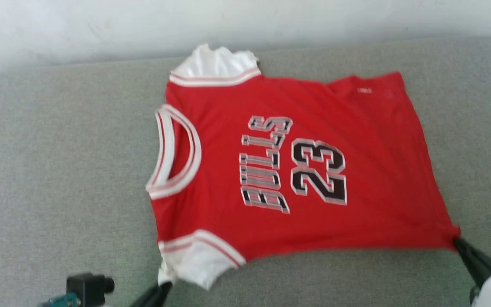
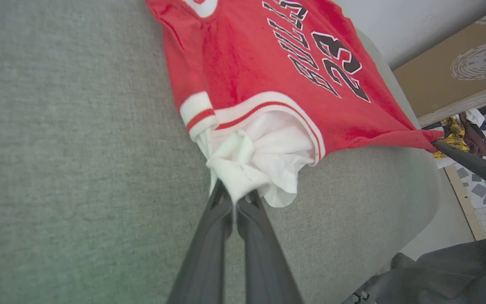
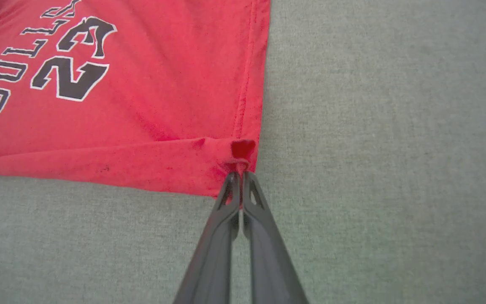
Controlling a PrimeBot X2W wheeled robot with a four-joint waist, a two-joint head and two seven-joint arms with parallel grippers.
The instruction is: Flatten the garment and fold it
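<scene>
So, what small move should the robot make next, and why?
Probably draw both grippers gently apart: the left gripper pinches the bunched white sleeve, the right gripper pinches the hem corner, and the garment is creased along the edge between them.

Your head view is smeared: the lettering on the jersey [image 1: 271, 170] has soft edges, and the white label [image 1: 364, 90] near the hem is too small to read. The fingertips of the left pincer [image 2: 233, 197] are buried in the bunched white sleeve [image 2: 260, 156], so you cannot see how much cloth they bite. In that wrist view the collar [image 2: 203, 6] runs off the top edge. The dark block [image 1: 88, 286] at the head view's lower left is cut by the bottom edge; you cannot tell what it is. The heap of cloth [image 2: 464, 135] beyond the table [image 2: 78, 147] is too small to make out.
</scene>
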